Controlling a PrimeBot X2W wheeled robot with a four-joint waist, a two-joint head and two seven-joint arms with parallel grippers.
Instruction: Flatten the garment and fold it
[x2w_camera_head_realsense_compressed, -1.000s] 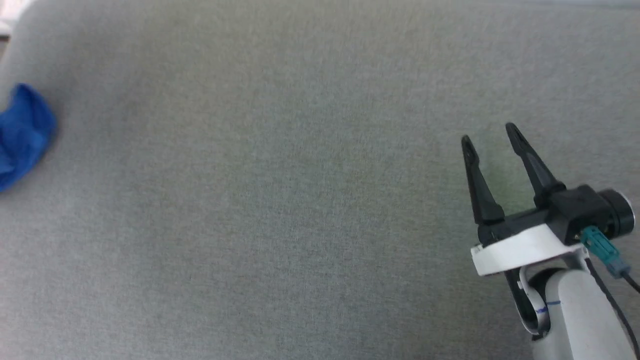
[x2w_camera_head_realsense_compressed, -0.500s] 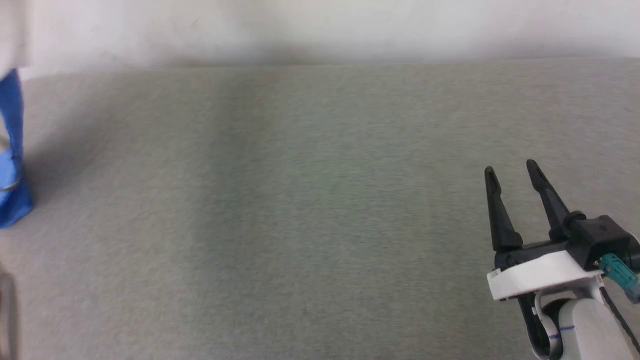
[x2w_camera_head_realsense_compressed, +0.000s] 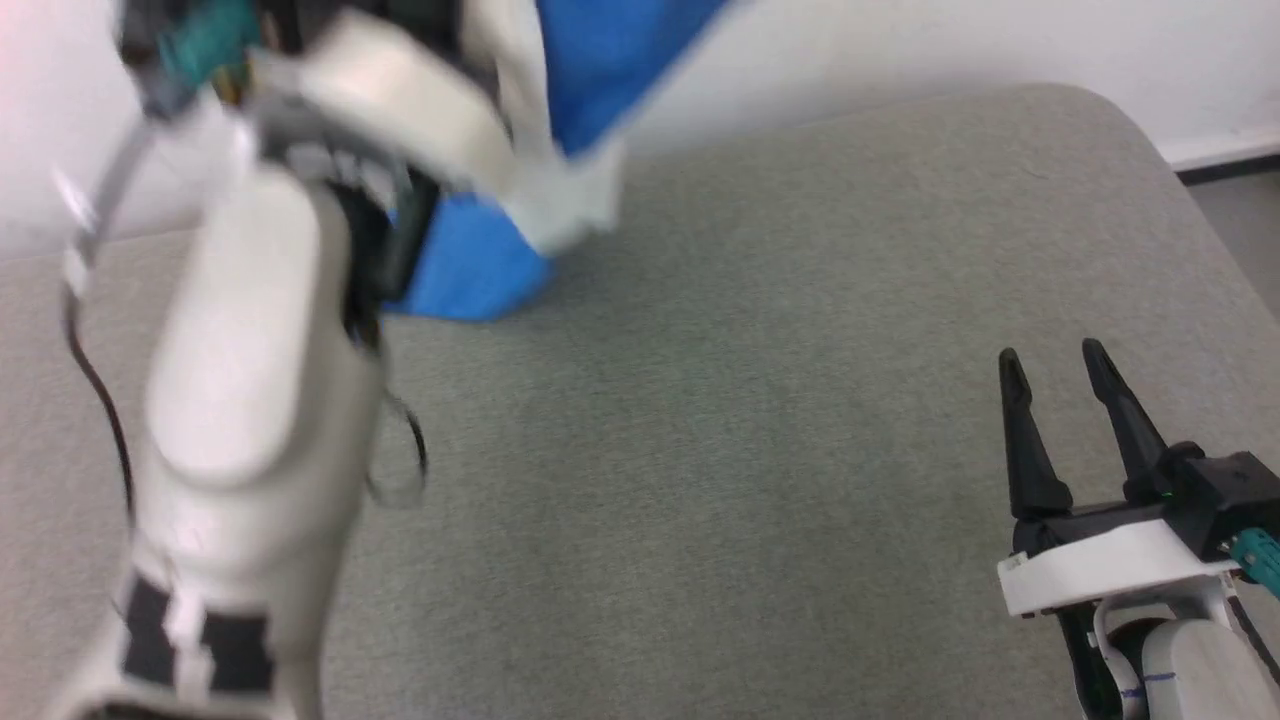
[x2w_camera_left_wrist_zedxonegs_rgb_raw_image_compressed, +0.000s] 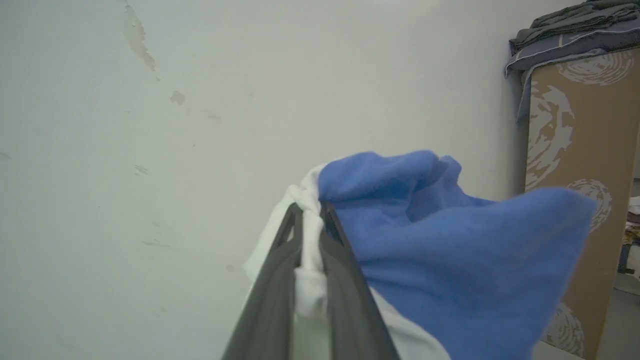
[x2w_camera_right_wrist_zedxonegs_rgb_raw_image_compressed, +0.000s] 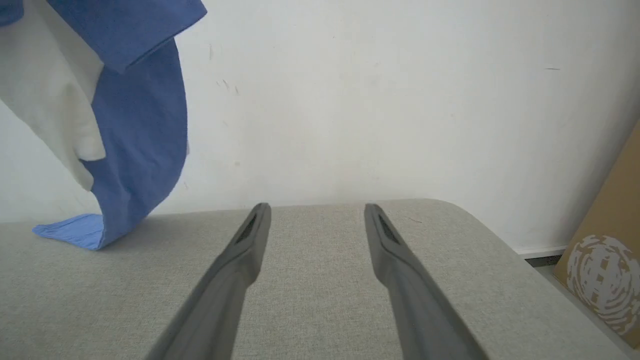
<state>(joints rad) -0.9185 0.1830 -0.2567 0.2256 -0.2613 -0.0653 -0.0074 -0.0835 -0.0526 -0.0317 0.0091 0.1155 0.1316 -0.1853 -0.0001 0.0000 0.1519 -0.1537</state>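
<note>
Left gripper (x2w_camera_left_wrist_zedxonegs_rgb_raw_image_compressed: 311, 210): jaws clamped on a bunched white fold of the shirt (x2w_camera_left_wrist_zedxonegs_rgb_raw_image_compressed: 450, 250), with cloth pinched between them along their length. The rest of the shirt, white and blue, hangs in a crumpled bundle from this one hold, high over the far left part of the table (x2w_camera_head_realsense_compressed: 750, 450). In the right wrist view only a blue end touches the cloth top.

Right gripper (x2w_camera_right_wrist_zedxonegs_rgb_raw_image_compressed: 317, 207): jaws wide apart, holding nothing, low over the near right of the table and well apart from the shirt.

Judgement: you are at the lift-and-shake-out stage, and no fold is begun. A single bunched hold will not spread the shirt. You should bring the right jaws to a free hem or shoulder, then draw both holds apart and lay the cloth towards the middle.

Surface: grey woven covering with a rounded far corner. Room: pale wall (x2w_camera_right_wrist_zedxonegs_rgb_raw_image_compressed: 375, 100) with flaked patches, a patterned brown box (x2w_camera_left_wrist_zedxonegs_rgb_raw_image_compressed: 580, 175) to the right, and folded cloths (x2w_camera_left_wrist_zedxonegs_rgb_raw_image_compressed: 570, 25) on top of it.
</note>
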